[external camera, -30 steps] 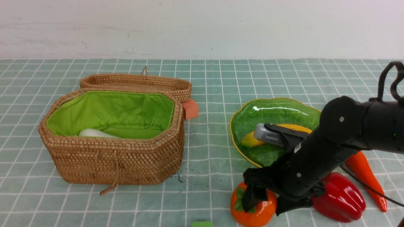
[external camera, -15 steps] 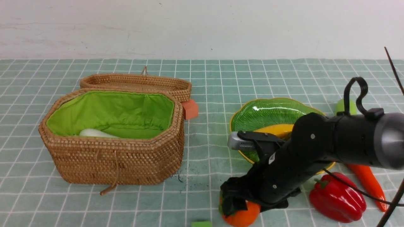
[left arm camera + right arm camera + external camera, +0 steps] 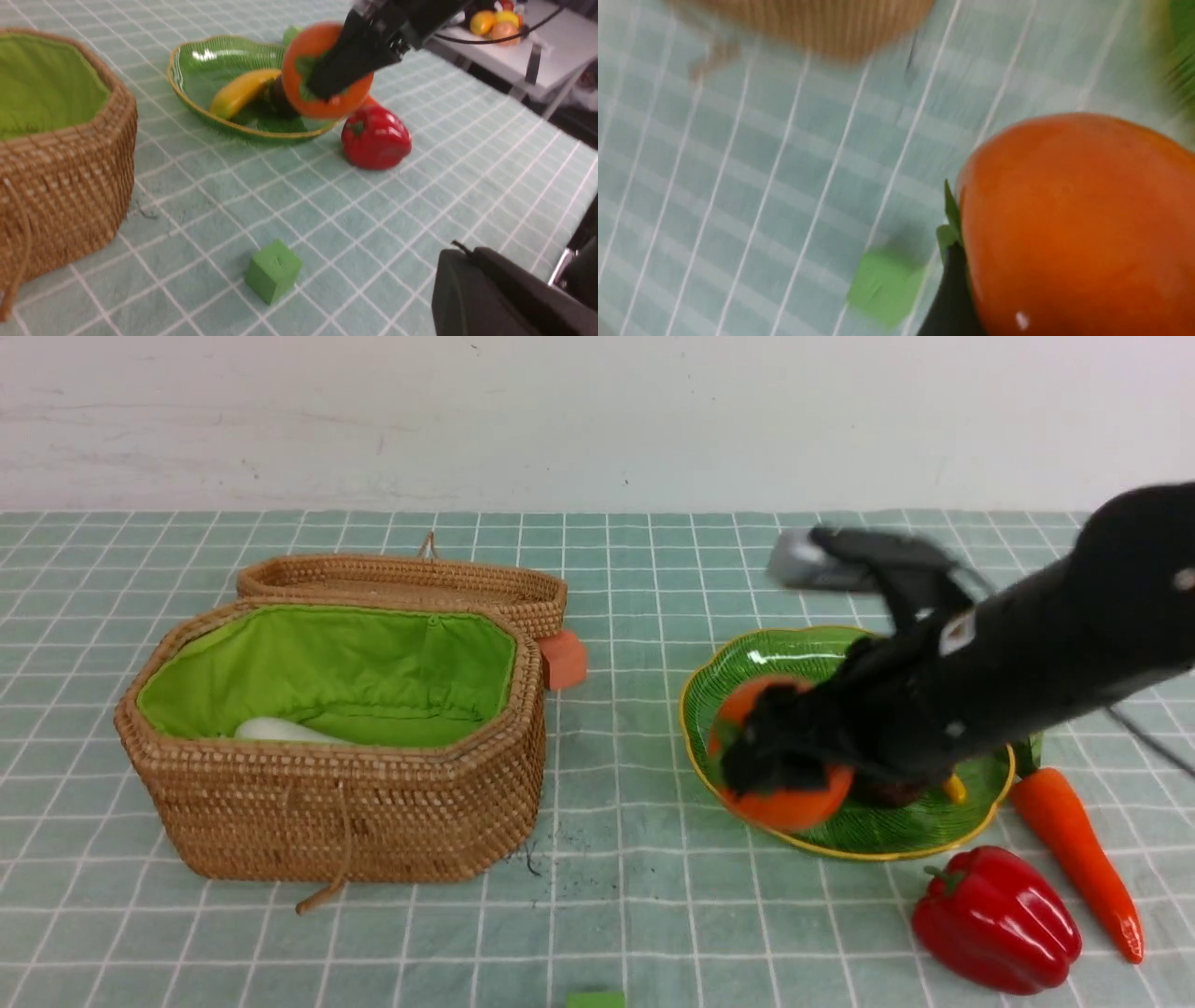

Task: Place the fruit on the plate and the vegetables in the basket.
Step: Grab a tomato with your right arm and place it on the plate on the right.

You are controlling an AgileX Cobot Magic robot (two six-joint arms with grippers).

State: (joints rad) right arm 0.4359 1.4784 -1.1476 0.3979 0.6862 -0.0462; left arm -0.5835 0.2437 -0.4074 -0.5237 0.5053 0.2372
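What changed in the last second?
The right tool closed on the persimmon and lifted it from the tablecloth beside the pepper, away from the robot, over the plate. The basket, radish, pepper and carrot stayed put.

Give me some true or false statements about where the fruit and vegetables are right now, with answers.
1. The persimmon is held in the air. True.
2. The banana lies on the plate. True.
3. The basket is empty. False: a white radish lies in the basket.
4. The red pepper is on the plate. False: the red pepper lies on the table.
5. The carrot lies on the table. True.
6. The basket's lid is shut. False: the lid is open.
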